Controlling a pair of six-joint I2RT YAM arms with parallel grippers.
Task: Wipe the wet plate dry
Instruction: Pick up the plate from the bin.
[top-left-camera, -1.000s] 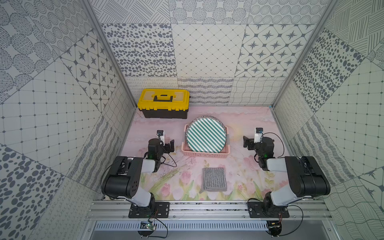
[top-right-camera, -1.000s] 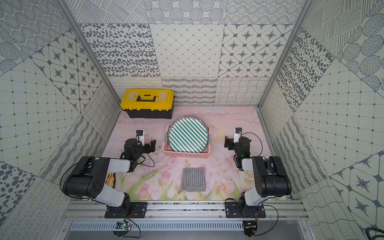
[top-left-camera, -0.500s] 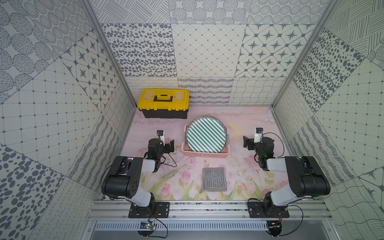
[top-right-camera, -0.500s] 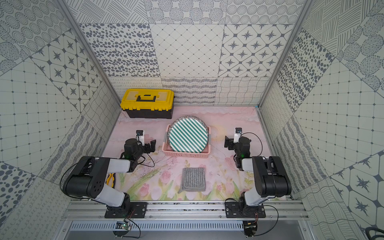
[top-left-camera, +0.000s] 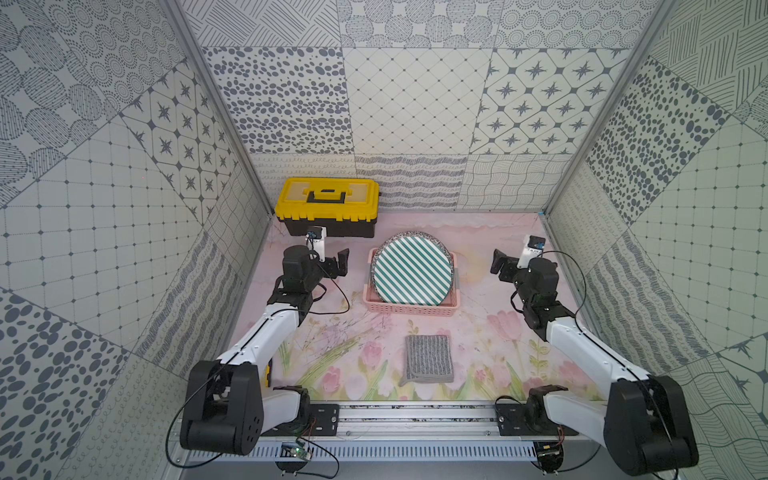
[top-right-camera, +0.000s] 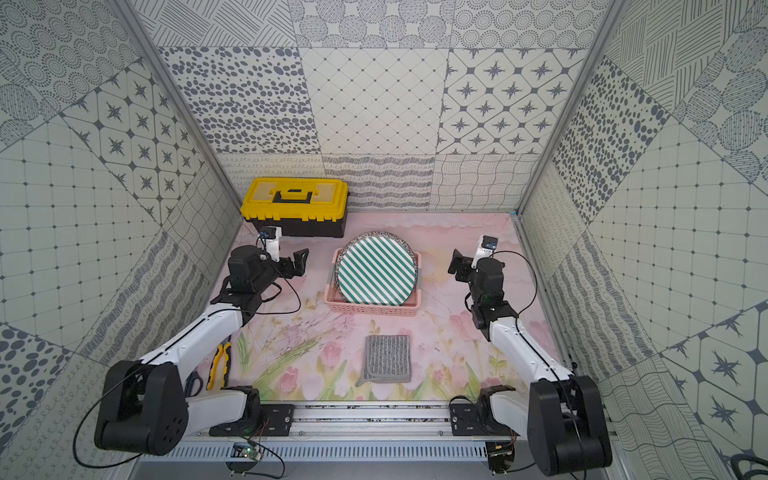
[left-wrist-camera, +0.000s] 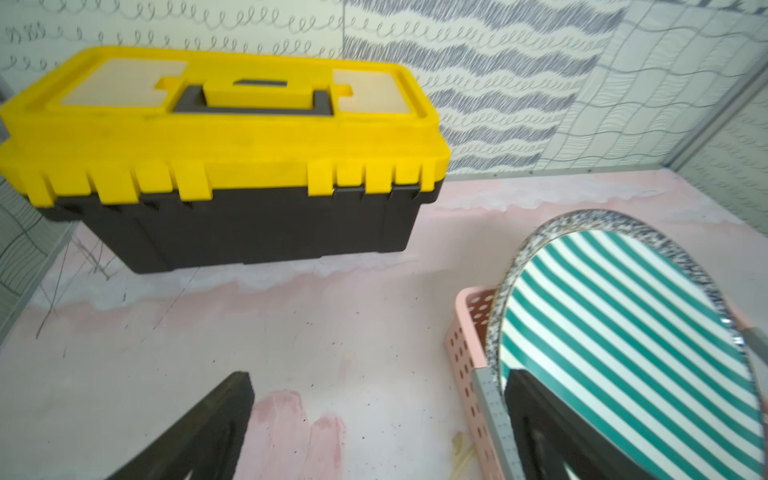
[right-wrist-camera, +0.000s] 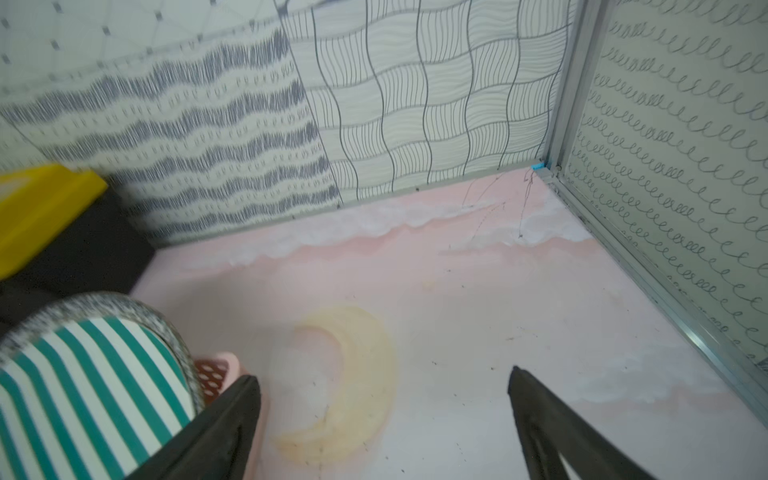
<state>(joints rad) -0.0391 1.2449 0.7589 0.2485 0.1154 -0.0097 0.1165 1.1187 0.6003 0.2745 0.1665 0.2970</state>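
Currently we note the striped plate (top-left-camera: 411, 268) propped on edge in the pink basket (top-left-camera: 409, 309), presumably to drain, left pincer (top-left-camera: 338, 263) and right pincer (top-left-camera: 501, 266) gaping empty either side, grey cloth (top-left-camera: 429, 358) untouched

One striped plate (top-left-camera: 411, 270), one pink basket (top-left-camera: 411, 310), one grey cloth (top-left-camera: 429, 358), one toolbox (top-left-camera: 327, 201), one pair of pliers (top-right-camera: 219, 364)

We see only the speckled rim of a second plate (left-wrist-camera: 598, 219) behind the striped plate (left-wrist-camera: 615, 332); the left arm (top-right-camera: 195, 332) hides most of the scissors (top-right-camera: 192, 383), and the right wrist view crops a blurred toolbox (right-wrist-camera: 45, 199).
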